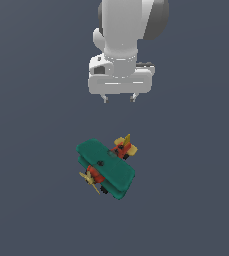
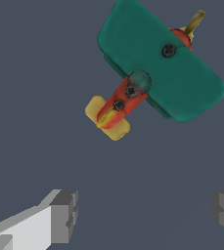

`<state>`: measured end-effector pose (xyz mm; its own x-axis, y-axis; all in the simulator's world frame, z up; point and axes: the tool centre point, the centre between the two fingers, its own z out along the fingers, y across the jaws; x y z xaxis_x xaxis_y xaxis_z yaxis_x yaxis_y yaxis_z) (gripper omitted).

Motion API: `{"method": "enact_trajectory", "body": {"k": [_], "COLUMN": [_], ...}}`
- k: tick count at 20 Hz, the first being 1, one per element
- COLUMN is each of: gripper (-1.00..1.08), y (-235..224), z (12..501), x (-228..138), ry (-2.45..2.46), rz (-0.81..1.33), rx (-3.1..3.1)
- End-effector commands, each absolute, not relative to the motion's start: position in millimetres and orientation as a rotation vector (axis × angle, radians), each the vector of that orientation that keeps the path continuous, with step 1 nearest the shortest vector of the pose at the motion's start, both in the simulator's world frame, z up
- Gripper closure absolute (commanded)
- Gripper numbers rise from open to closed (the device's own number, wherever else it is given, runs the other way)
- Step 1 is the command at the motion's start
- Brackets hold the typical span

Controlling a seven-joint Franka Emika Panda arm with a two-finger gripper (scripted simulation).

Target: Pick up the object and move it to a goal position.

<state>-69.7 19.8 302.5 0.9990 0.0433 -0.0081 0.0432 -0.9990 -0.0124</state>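
Observation:
The object is a small toy biplane [image 1: 106, 167] with teal-green wings, a red body, a yellow propeller and a yellow tail. It rests on the dark grey floor near the middle of the exterior view, its tail toward the arm. In the wrist view the biplane [image 2: 157, 63] shows from above, with the tail [image 2: 107, 117] nearest the fingers. My gripper [image 1: 119, 99] hangs above and behind the plane, not touching it. It is open, with its two grey fingertips [image 2: 64, 215] spread wide and nothing between them.
The dark grey floor [image 1: 31, 200] stretches flat on all sides of the plane. The white arm body [image 1: 121, 40] rises out of the exterior view's upper edge. No other objects show.

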Motion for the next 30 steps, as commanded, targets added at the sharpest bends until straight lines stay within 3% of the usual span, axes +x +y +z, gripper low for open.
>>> {"method": "enact_trajectory", "body": {"k": [1, 14, 30], "gripper": [-0.2, -0.2, -0.2], "y": [19.8, 33.6, 34.4], "z": [302.5, 304.0, 269.7], "x": [-69.7, -68.4, -72.2], "ry": [-0.068, -0.084, -0.11], "rz": [0.013, 0.003, 0.085], "rx": [-3.129, -3.103, -2.96]}}
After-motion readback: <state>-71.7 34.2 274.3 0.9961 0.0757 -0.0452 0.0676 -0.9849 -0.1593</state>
